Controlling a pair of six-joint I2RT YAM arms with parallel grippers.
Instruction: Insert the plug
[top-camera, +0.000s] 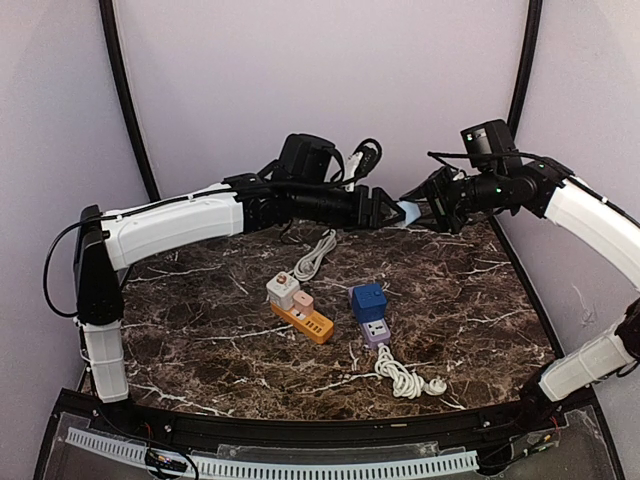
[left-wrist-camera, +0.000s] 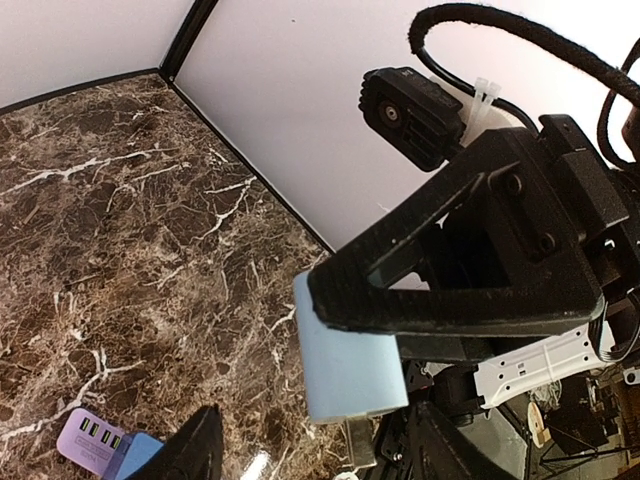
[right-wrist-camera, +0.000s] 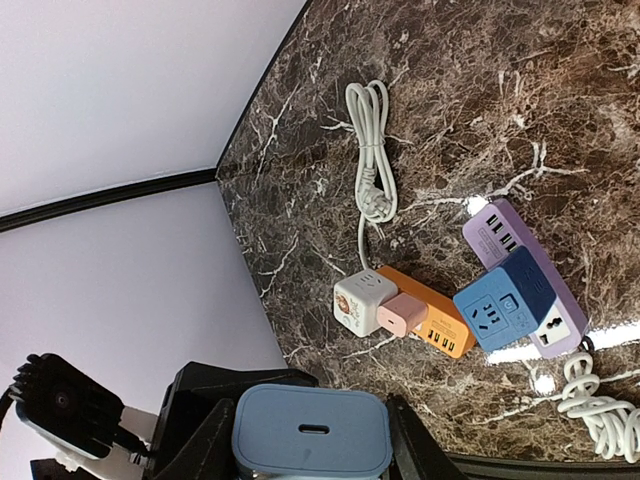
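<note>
A light blue plug (top-camera: 408, 213) hangs in the air above the back of the table, between the two arms. My right gripper (right-wrist-camera: 312, 445) is shut on the plug (right-wrist-camera: 310, 428), its USB port facing the right wrist camera. My left gripper (left-wrist-camera: 322, 440) is open around the other end of the plug (left-wrist-camera: 350, 370), with one left fingertip (left-wrist-camera: 195, 445) standing clear of it. A metal prong (left-wrist-camera: 360, 442) sticks out toward the left wrist. On the table below lie an orange power strip (top-camera: 312, 324) and a blue cube socket (top-camera: 368, 299) on a purple strip (top-camera: 376, 332).
A white cube socket (top-camera: 283, 289) and a pink charger (top-camera: 303, 301) sit on the orange strip. One coiled white cable (top-camera: 405, 378) lies near the front, another white cable (top-camera: 315, 255) behind the strips. The two grippers nearly touch by the back wall (top-camera: 320, 80).
</note>
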